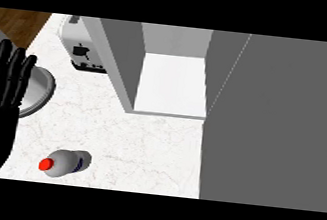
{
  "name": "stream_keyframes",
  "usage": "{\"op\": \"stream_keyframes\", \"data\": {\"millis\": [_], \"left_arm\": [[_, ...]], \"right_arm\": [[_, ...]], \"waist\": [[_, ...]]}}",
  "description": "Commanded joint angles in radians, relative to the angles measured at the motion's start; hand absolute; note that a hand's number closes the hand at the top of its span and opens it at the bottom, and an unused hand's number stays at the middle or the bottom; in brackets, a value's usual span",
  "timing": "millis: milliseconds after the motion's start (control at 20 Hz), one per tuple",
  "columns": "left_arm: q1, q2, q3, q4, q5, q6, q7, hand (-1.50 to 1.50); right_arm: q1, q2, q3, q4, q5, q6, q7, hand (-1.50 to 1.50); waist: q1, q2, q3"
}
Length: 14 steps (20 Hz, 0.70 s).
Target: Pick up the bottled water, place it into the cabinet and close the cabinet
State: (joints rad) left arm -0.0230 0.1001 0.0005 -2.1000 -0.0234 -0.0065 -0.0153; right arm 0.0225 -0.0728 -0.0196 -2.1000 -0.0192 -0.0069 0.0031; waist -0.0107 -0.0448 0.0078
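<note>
On the counter (148,140), near its front edge: the bottled water (64,163) stands white with a red cap, a blue band round its body.
My left robot hand (1,95): at the view's left edge, fingers straight and upward, released, grasping nothing; well apart from the bottled water, which is below and to its right.
My right robot hand: not visible in the head view.
Cabinet (172,72): at upper centre, open, its white inner floor showing between grey walls.
Cabinet door (283,124): broad grey panel filling the view's right side.
Toaster (82,48): white, just left of the cabinet.
Grey round rim (40,91): partly hidden behind my left robot hand; I cannot tell what it is.
</note>
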Motion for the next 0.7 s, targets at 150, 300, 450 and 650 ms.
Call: {"op": "stream_keyframes", "data": {"millis": [150, 300, 450, 650], "left_arm": [[0.232, -0.085, -0.027, -0.230, -0.152, 0.132, -0.070, -1.50], [0.341, -0.098, -0.026, -0.197, -0.036, 0.253, 0.019, -1.50], [0.481, -0.099, -0.115, -0.238, -0.025, 0.310, -0.044, -1.50], [0.611, -0.100, -0.344, -0.320, -0.144, 0.409, -0.084, -1.50]], "right_arm": [[0.069, 0.009, 0.014, -0.112, -0.006, 0.006, -0.006, -1.50], [0.154, 0.023, 0.074, -0.076, -0.097, 0.060, 0.113, -1.50], [0.231, 0.033, 0.141, -0.198, -0.088, 0.049, 0.198, -1.50], [0.367, 0.014, 0.143, -0.327, -0.143, 0.081, 0.224, -1.50]], "waist": [[0.024, 0.036, -0.008], [0.042, 0.034, -0.010], [0.025, 0.034, -0.010], [0.011, 0.037, -0.007]]}}
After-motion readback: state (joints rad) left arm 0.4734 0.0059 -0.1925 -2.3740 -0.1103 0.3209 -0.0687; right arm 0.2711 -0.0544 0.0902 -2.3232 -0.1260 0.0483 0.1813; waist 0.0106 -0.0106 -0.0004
